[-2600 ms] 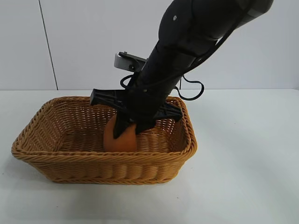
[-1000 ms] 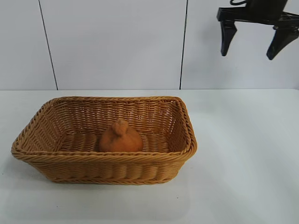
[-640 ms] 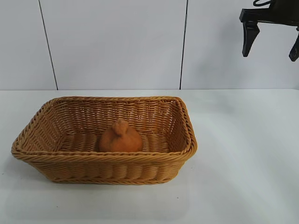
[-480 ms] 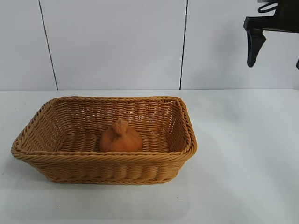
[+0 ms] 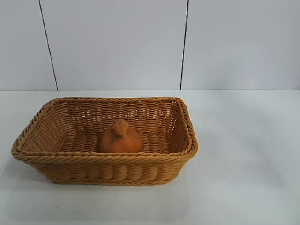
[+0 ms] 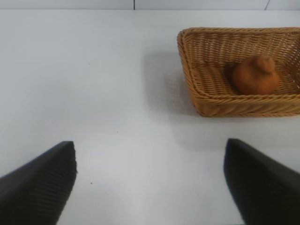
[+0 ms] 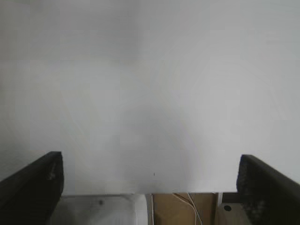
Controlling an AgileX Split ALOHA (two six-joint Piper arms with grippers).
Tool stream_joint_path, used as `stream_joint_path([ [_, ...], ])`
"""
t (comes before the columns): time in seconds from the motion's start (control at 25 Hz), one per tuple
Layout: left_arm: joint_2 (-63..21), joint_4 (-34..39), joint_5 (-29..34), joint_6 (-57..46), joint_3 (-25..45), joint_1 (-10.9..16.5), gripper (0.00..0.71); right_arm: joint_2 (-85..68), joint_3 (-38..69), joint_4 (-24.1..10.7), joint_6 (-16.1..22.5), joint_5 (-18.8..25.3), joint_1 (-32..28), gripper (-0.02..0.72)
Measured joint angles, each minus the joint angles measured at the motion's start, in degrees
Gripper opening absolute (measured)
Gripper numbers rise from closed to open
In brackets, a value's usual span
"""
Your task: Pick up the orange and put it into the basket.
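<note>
**Orange resting in basket, both claws standing clear**

The orange is sitting inside the basket, knob pointing up, no clear long axis. The left gripper, jaws wide and empty, is facing it from well off; the right gripper, also wide and empty, is hanging over the bare table edge.

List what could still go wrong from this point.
1. The orange sits loose on the basket floor, touching no wall; a knock to the basket could roll it about, though the sloping sides would probably keep it in.
2. The right tool hangs open over the table edge; a low move there might clip that edge.
3. The left tool, open, points towards the basket; a stray advance could shove it.
</note>
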Motion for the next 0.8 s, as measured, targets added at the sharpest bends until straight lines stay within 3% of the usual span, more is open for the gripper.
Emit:
stream_joint_path([
  [0.16,0.0,0.0,0.0,0.0,0.0,0.0,0.612,-12.02,10.51,0.0,0.0,-1.58,0.0,0.694],
  [0.4,0.0,0.0,0.0,0.0,0.0,0.0,0.612,-33.96,24.96,0.0,-0.04,-10.98,0.0,0.694],
  [0.8,0.0,0.0,0.0,0.0,0.0,0.0,0.612,-61.83,27.73,0.05,-0.86,-11.34,0.0,0.694],
])
